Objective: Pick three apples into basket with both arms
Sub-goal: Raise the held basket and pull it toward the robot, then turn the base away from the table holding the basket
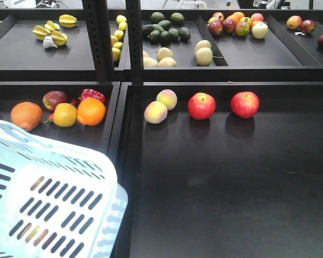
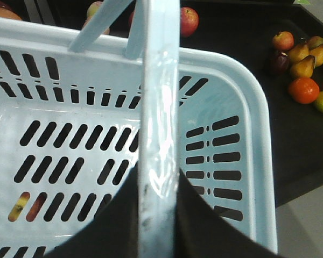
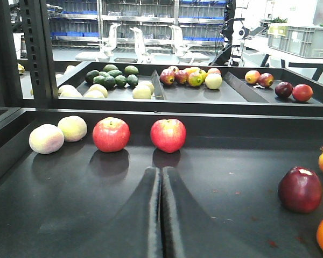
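The pale-blue slotted basket (image 1: pixel 48 199) fills the lower left of the front view. My left gripper (image 2: pixel 159 185) is shut on its hoop handle (image 2: pixel 160 102), and no fruit lies in the part of the basket I see. Two red apples (image 1: pixel 201 106) (image 1: pixel 244 104) rest at the back of the dark shelf. The right wrist view shows both apples (image 3: pixel 111 134) (image 3: pixel 168 135) ahead of my right gripper (image 3: pixel 161 172). It is shut on nothing, low over the shelf. A darker red apple (image 3: pixel 300 189) lies to its right.
Two pale peaches (image 1: pixel 155 112) (image 1: pixel 166 99) sit left of the apples. Oranges (image 1: pixel 91 111) and other fruit fill the left bin behind the basket. An upper shelf (image 1: pixel 258 54) holds more fruit behind black uprights (image 1: pixel 133 37). Pears and an orange (image 2: pixel 304 88) lie right of the basket.
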Controlling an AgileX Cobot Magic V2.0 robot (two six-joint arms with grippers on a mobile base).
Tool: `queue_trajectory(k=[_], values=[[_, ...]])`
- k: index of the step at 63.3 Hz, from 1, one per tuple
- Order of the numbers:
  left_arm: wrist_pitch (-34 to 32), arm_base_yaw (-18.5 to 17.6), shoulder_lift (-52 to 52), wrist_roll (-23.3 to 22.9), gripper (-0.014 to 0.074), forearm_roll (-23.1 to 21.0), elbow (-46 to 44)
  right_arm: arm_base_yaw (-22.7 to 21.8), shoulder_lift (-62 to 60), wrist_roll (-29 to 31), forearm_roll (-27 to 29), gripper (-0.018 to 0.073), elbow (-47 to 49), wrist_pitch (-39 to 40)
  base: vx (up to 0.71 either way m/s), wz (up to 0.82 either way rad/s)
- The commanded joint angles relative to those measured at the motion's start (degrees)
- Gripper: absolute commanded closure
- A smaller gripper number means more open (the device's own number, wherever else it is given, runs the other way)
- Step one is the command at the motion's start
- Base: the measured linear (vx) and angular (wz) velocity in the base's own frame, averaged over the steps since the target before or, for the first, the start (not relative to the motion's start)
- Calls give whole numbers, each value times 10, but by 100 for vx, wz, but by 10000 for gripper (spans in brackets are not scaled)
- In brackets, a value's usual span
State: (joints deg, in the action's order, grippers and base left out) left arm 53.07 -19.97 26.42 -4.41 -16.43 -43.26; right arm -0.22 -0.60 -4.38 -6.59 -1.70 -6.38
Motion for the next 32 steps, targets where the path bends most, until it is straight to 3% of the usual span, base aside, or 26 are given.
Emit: queue_trajectory(k=[1,32], values=[[-53,-1,6,-4,604,-11,-17,-3,-7,5,-3,564,-8,40,0,1],[-54,-1,6,-4,604,-11,-17,-3,-7,5,-3,564,-8,40,-5,11]])
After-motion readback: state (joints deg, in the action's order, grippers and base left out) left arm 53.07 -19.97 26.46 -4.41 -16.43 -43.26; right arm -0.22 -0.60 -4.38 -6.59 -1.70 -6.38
